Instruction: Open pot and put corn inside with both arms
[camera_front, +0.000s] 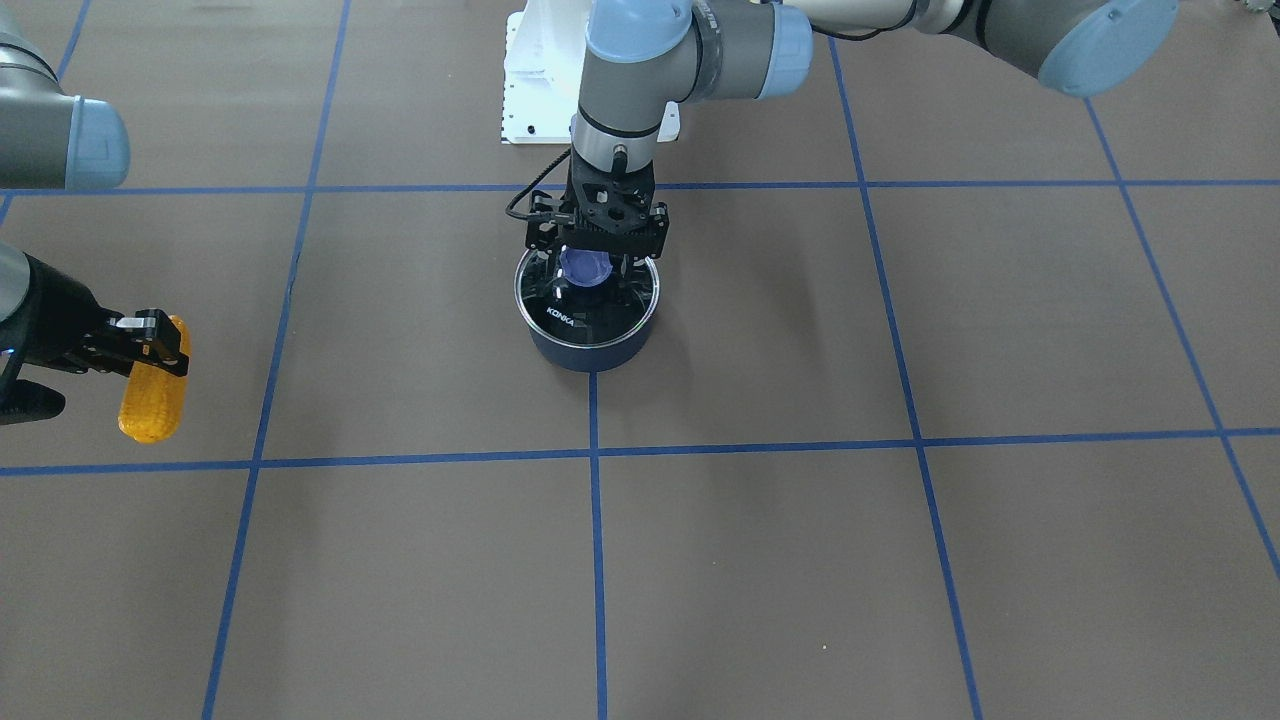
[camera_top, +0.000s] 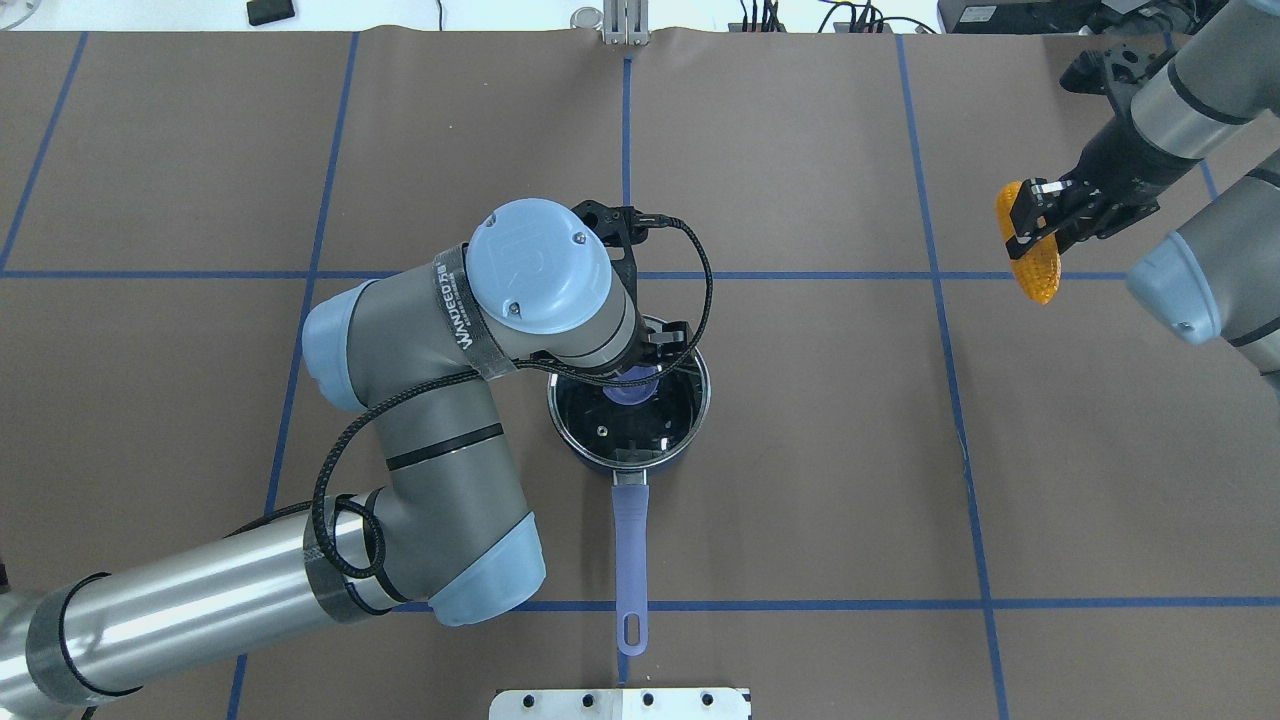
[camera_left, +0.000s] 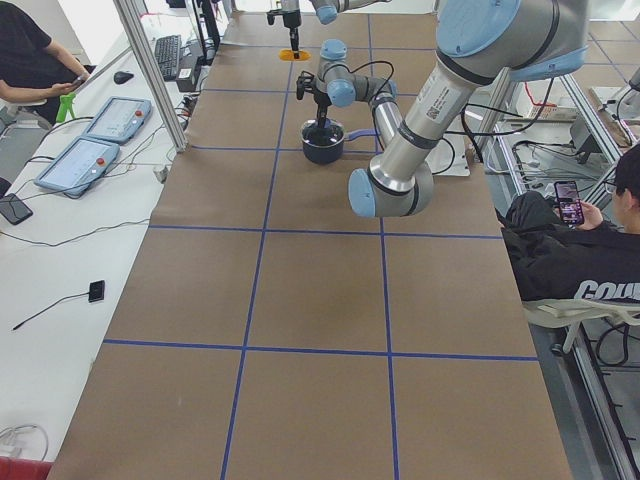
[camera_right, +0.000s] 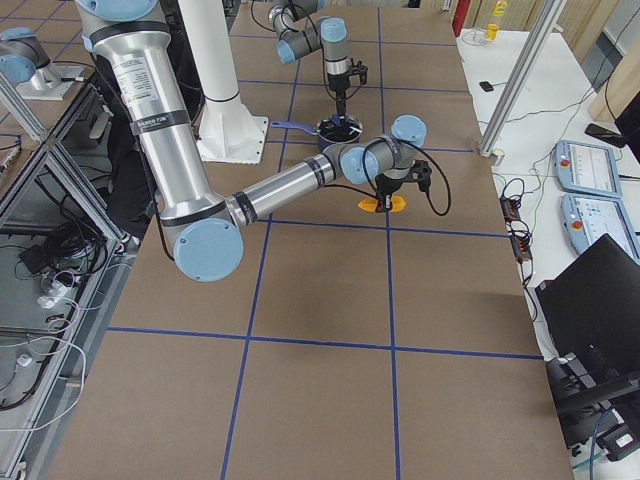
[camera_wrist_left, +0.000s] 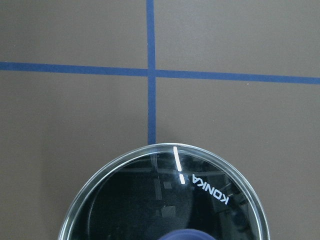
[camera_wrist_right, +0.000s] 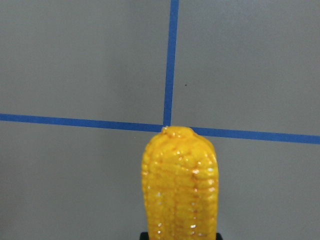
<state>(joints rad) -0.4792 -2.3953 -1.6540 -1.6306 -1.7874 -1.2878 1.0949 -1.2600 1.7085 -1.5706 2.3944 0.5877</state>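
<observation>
The navy pot (camera_front: 590, 352) stands mid-table with its glass lid (camera_front: 572, 318) on it and its purple handle (camera_top: 630, 545) pointing toward the robot. My left gripper (camera_front: 590, 276) hangs straight down over the lid. Its jaws stand on either side of the purple knob (camera_front: 585, 266) and look open. The left wrist view shows the lid (camera_wrist_left: 150, 200) marked KONKA and the top of the knob (camera_wrist_left: 187, 235). My right gripper (camera_top: 1035, 220) is shut on the orange-yellow corn (camera_top: 1040, 272), far to the pot's right. The corn also shows in the front view (camera_front: 152, 405) and the right wrist view (camera_wrist_right: 180, 190).
The brown table carries a grid of blue tape lines (camera_front: 595, 450). The white robot base plate (camera_top: 620, 703) lies just behind the pot handle's end. A seated person (camera_left: 570, 250) and control tablets (camera_left: 90, 150) are beside the table's long sides.
</observation>
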